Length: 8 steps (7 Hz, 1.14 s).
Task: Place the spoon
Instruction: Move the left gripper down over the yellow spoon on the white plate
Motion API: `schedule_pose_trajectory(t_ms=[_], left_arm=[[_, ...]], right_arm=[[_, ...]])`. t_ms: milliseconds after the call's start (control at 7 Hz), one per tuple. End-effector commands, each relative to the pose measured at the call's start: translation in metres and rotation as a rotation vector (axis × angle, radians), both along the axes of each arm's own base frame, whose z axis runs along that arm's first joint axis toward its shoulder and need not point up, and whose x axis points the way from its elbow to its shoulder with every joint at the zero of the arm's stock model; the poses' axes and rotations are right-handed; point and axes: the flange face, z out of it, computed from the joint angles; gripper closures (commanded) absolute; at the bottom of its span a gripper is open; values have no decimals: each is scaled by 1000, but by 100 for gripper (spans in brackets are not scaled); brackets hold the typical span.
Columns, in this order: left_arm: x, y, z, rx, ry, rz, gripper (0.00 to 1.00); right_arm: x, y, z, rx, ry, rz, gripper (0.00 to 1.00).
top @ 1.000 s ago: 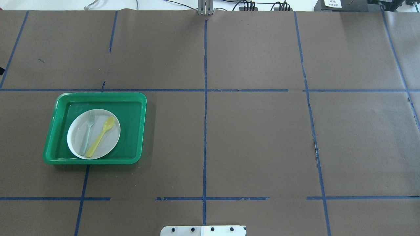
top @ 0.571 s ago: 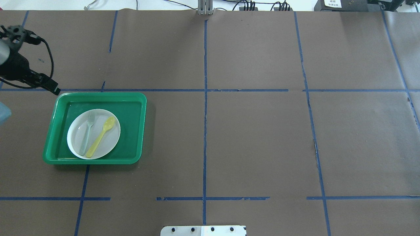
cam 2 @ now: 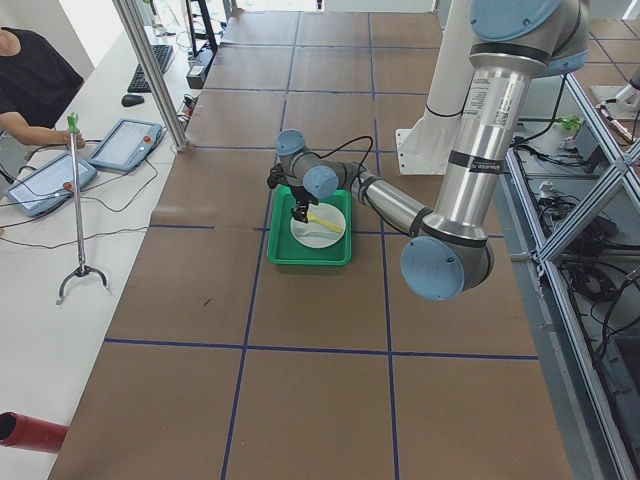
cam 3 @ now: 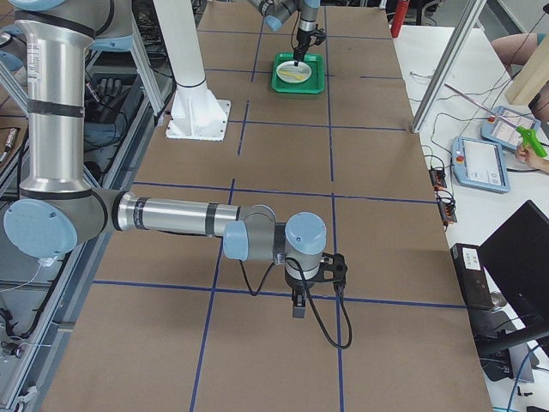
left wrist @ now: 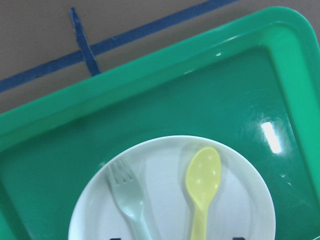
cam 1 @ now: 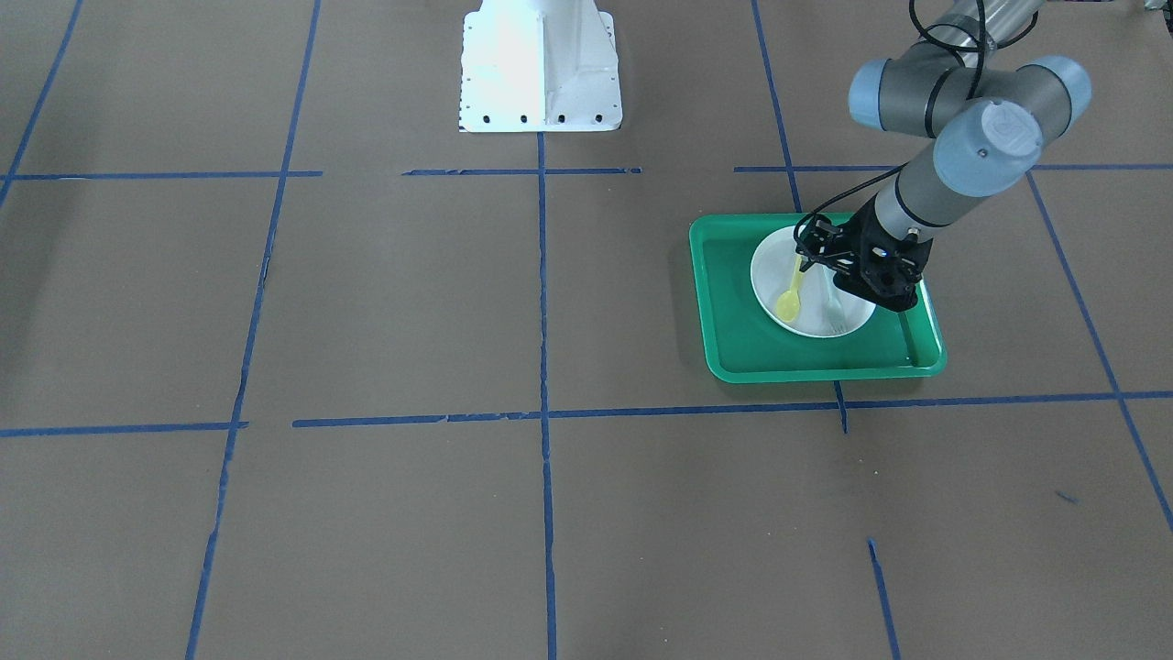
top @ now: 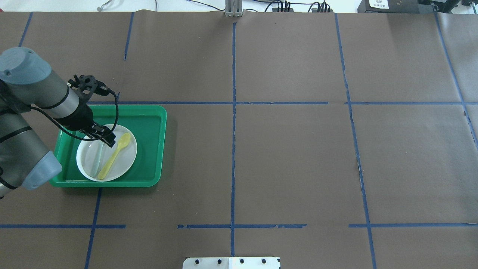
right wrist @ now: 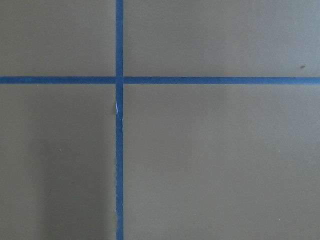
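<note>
The yellow spoon (top: 115, 153) lies on the white plate (top: 125, 164) beside a pale grey fork (top: 96, 160), inside the green tray (top: 149, 127). My left gripper (top: 107, 140) is moving, open, over the plate's far part, above the fork's tines and left of the spoon's bowl. In the left wrist view the spoon (left wrist: 202, 185) and fork (left wrist: 125, 192) lie between my spread fingertips at the bottom edge. In the front-facing view the spoon (cam 1: 790, 295) lies free on the plate (cam 1: 816, 321). My right gripper (cam 3: 297, 309) shows only in the exterior right view, low over bare table; I cannot tell its state.
The tray (cam 1: 733, 302) sits on brown paper with a grid of blue tape lines. The robot's white base (cam 1: 541, 64) stands at the table's edge. The right wrist view shows only paper and a tape crossing (right wrist: 119, 80).
My left arm came in from the left edge and moved over the tray, still moving above the plate. The spoon and fork have not moved.
</note>
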Motion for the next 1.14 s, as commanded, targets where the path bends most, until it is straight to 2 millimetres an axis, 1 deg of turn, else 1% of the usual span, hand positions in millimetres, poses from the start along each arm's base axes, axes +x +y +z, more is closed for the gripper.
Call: schedule_pose_trajectory(t_ms=[0,143,286,429,714,857,1000], left_arm=[[18,10,3,45,-41,5,23],[35,19,5,63,-62,19,24],[40,17,1,90,-78,5,24],[43,15,0,91,-78,6,24],[46,14,6,84,-88,9,26],[47,13,13,75,-96,10,28],[47,13,13,72,-93,13,30]], right_arm=[[0,0,0,0,1,0,0],[0,0,0,0,-1,0,0],[0,0,-1,1,-1,0,0],[0,0,-1,1,-1,0,0],[0,0,0,0,1,0,0],[0,0,0,0,-1,0,0],[0,0,0,0,1,0,0]])
